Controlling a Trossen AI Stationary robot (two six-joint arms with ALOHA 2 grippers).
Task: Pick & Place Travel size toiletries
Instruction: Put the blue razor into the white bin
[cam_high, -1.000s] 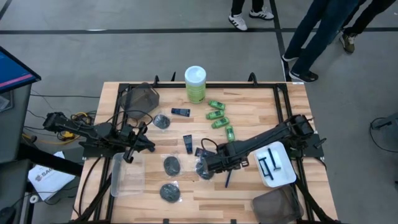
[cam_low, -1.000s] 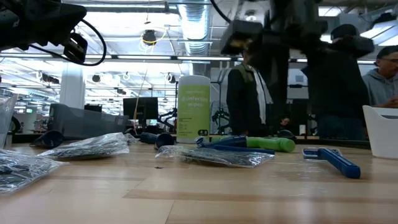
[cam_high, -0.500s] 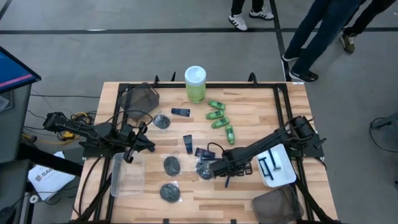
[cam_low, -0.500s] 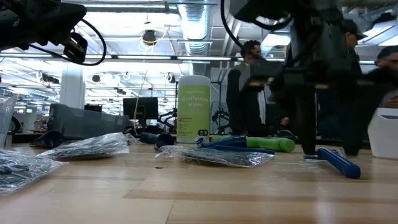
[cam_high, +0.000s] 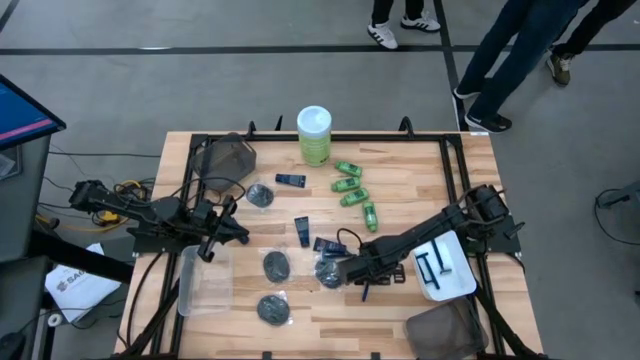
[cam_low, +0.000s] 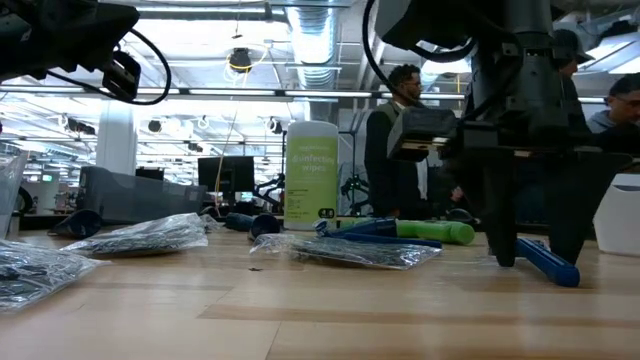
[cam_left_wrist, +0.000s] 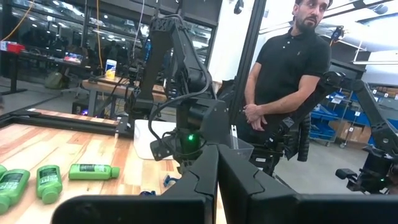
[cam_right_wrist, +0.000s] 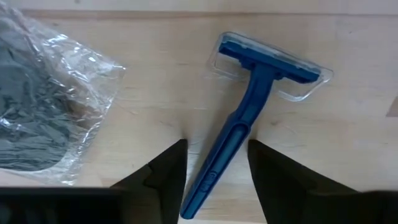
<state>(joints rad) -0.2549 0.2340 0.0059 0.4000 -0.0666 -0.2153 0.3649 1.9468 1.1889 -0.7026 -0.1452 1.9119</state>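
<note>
Travel size toiletries are spread over the table, none gripped yet. L to R in the high view: left gripper waits over a clear tray near the L edge; its wrist view shows the two fingers pressed together, holding nothing. Next, black discs in clear wrap, w/ another nearer the back and one nearer the front. Then navy tubes, then green bottles in a loose row right of centre, back half. A tall green canister w/ white lid stands at the back edge.

Right gripper is low over a blue razor lying flat on the wood just R of a wrapped disc. Fingers apart, one each side of the razor handle; the low view shows the tips down at or almost at the tabletop, whether touching I can't tell. Far R, a white tray already holds two razors.

Step in hand, as I read it: the grasp on the razor, approach looks done, close not yet made. Next move prob. calls for closing square on the thin handle w/o skidding it or catching the wrap beside it, then lift and carry R to the white tray.

Writing: the canister label in the low view looks like "disinfecting wipes" but too soft to be sure. Bottle labels unreadable.
</note>
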